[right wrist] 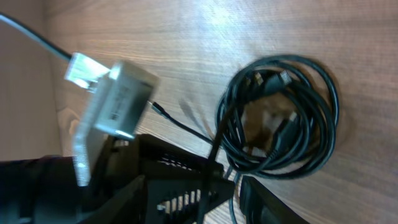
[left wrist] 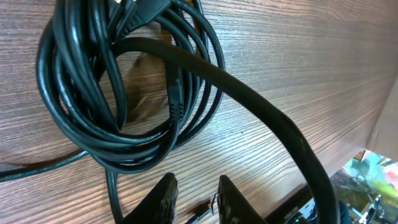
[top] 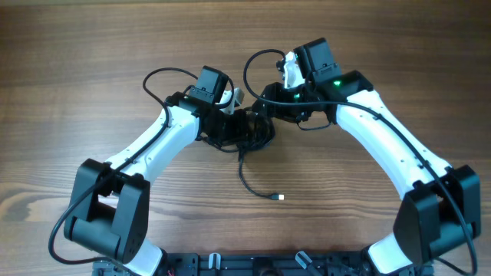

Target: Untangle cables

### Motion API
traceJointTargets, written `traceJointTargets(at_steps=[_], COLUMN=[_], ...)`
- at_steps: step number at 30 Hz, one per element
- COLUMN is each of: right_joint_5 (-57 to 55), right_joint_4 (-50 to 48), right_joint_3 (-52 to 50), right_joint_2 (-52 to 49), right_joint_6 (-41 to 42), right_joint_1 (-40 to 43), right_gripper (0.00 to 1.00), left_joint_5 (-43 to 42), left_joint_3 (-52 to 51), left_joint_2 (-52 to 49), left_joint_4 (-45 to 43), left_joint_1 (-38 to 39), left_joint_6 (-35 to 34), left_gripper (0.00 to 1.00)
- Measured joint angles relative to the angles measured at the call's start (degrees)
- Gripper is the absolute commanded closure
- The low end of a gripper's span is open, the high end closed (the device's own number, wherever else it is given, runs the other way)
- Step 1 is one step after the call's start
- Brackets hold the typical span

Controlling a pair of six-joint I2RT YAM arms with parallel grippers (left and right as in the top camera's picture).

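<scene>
The cables (top: 257,132) are thin black cords wound into one coil at the table's middle. A loose tail runs from the coil towards me and ends in a silvery plug (top: 281,197). My left gripper (top: 239,121) sits at the coil's left side. In the left wrist view its fingers (left wrist: 196,194) are a little apart and empty, just short of the coil (left wrist: 124,87). My right gripper (top: 268,101) is at the coil's top right. In the right wrist view its fingers (right wrist: 236,186) are part open and empty, above the coil.
A thick black wire (left wrist: 273,124) crosses the left wrist view above the table. A white block on the left arm (right wrist: 115,99) fills the left of the right wrist view. Bare wooden table (top: 92,46) lies all round, and the arm bases stand at the front edge.
</scene>
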State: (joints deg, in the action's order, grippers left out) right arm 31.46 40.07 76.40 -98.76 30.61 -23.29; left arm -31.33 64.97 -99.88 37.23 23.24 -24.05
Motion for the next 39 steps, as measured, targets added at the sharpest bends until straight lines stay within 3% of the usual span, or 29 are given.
traceJointTargets(at_steps=[7, 12, 16, 18, 23, 28, 35, 39], right_joint_5=[0.4, 0.4, -2.1, -4.2, -8.9, -10.8, -11.2, -11.2], right_joint_4=[1.2, 2.0, 5.0, 5.6, 3.8, -0.4, -4.0, -4.3], right_joint_3=[0.0, 0.0, -0.1, -0.3, -4.3, -8.9, -9.4, -9.4], right_joint_2=[-4.0, -4.8, -6.3, -6.8, -6.8, -7.2, -9.9, -11.3], right_joint_6=[1.0, 0.9, 2.1, 2.7, 4.3, 4.7, 4.7, 4.7], right_joint_1=[-1.3, -3.0, -3.3, -3.3, -3.3, -2.6, -1.3, -1.3], right_gripper=[0.57, 0.78, 0.86, 0.90, 0.90, 0.90, 0.90, 0.90], left_joint_5=[0.0, 0.7, 0.6, 0.7, 1.1, 1.3, 1.6, 5.8], left_joint_3=[0.0, 0.0, 0.0, 0.0, 0.0, 0.0, 0.0, 0.0], left_joint_2=[0.0, 0.0, 0.0, 0.0, 0.0, 0.0, 0.0, 0.0], left_joint_4=[-0.4, -0.4, -0.4, -0.4, -0.5, -0.6, 0.0, 1.3], left_joint_1=[0.0, -0.3, -0.3, -0.3, -0.3, 0.0, 1.4, 1.4], left_joint_6=[-1.6, -1.8, -1.8, -1.8, -2.0, 0.3, 4.0, -3.6], left_gripper=[0.75, 0.75, 0.76, 0.83, 0.84, 0.62, 0.66, 0.63])
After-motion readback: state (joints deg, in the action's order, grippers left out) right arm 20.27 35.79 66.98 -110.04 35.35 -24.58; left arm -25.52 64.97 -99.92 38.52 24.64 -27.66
